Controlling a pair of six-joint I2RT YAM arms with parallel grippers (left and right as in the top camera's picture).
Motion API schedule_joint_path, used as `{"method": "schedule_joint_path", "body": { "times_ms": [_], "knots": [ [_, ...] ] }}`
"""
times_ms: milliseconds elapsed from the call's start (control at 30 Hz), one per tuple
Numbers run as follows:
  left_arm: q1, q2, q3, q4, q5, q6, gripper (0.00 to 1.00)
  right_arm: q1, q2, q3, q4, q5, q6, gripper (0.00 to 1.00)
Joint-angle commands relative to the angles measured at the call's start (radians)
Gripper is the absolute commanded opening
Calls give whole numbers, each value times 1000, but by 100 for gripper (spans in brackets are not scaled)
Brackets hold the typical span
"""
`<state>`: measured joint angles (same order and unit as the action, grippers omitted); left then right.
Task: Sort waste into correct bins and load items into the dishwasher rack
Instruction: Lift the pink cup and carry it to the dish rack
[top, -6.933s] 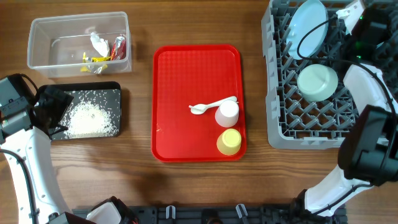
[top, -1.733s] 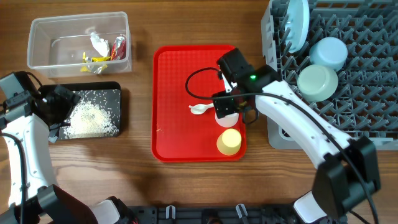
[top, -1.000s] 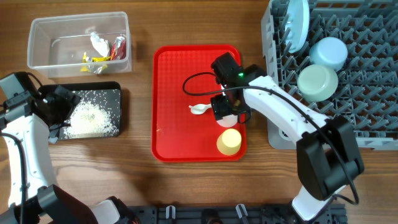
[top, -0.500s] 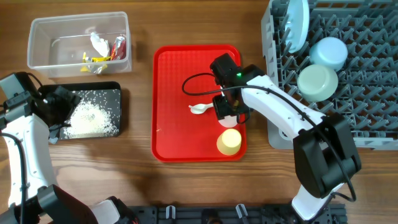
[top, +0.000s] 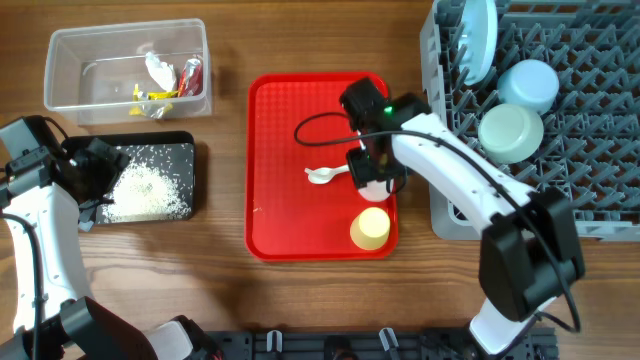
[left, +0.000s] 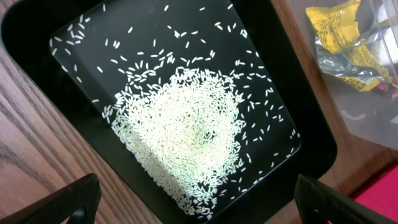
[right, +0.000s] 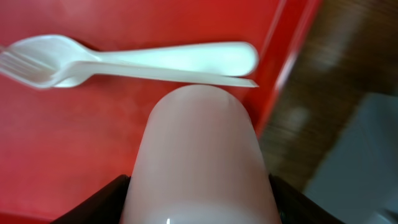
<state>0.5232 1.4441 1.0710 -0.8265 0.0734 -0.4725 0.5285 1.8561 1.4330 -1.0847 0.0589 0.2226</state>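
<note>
My right gripper (top: 368, 174) straddles the white cup (right: 196, 149) at the red tray's (top: 280, 220) right edge, 2 fingers (right: 106, 205) flanking it, and has it clamped; a loose hold could topple it onto the fork and spoon (right: 155, 62) just left.

The overhead view looks straight down on the whole table (top: 230, 300); the wrist cameras sit close above its black tray (left: 280, 68) and white cup (right: 198, 155).

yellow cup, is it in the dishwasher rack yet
No, the yellow cup stands on the red tray near its lower right corner, outside the dishwasher rack.
</note>
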Motion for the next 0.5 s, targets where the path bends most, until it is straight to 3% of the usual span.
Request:
{"method": "schedule_joint_path", "body": {
  "times_ms": [0,233,467],
  "knots": [
    [2,8,6,0,-3,16,100,-6,-102,126,-61,76,-14,57],
    [2,8,6,0,-3,16,100,-65,-236,224,-177,79,-17,57],
    [2,8,6,0,-3,16,100,-302,-407,224,-254,80,-46,57]
  ]
}}
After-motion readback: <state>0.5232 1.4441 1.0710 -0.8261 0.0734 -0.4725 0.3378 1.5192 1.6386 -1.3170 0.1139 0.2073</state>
